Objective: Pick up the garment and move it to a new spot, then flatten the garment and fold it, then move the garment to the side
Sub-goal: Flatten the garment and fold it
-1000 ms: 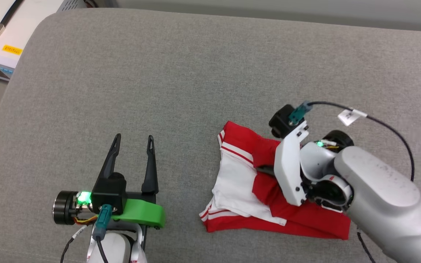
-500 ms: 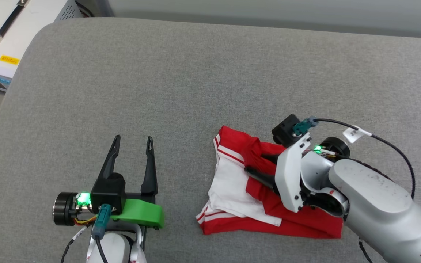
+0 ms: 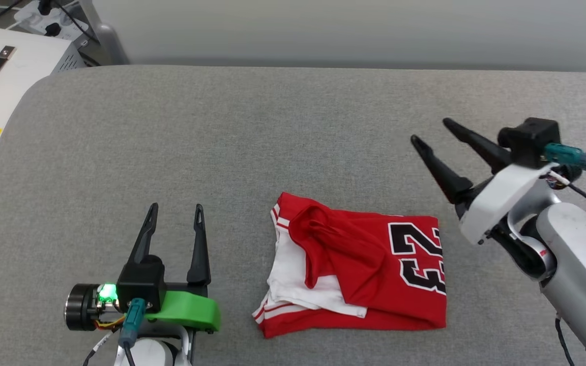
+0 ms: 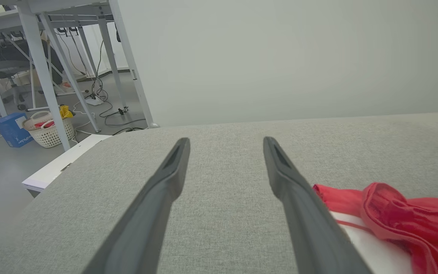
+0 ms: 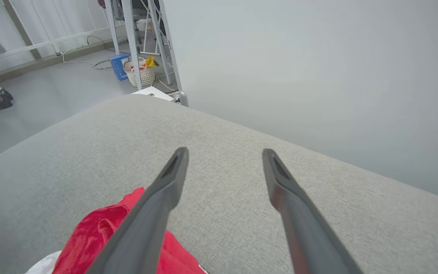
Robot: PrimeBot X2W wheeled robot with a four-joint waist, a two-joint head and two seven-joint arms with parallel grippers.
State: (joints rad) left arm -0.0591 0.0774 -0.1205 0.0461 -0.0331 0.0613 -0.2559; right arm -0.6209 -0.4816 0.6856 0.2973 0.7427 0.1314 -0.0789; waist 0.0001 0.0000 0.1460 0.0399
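The right gripper (image 3: 431,131) stands with its two fingers spread wide and holds nothing. It hangs off the right end of the shirt (image 3: 359,264), clear of the cloth. The left gripper (image 3: 176,206) is just as wide open and empty. It sits well to the left of the shirt, not touching it. The shirt lies folded on the grey cushion (image 3: 272,127), with the black "23" face up at its right end, a white sleeve at its left end and a bunched red fold across the middle. Far to the shirt's left, past the cushion's corner, sits a white box (image 3: 3,81).
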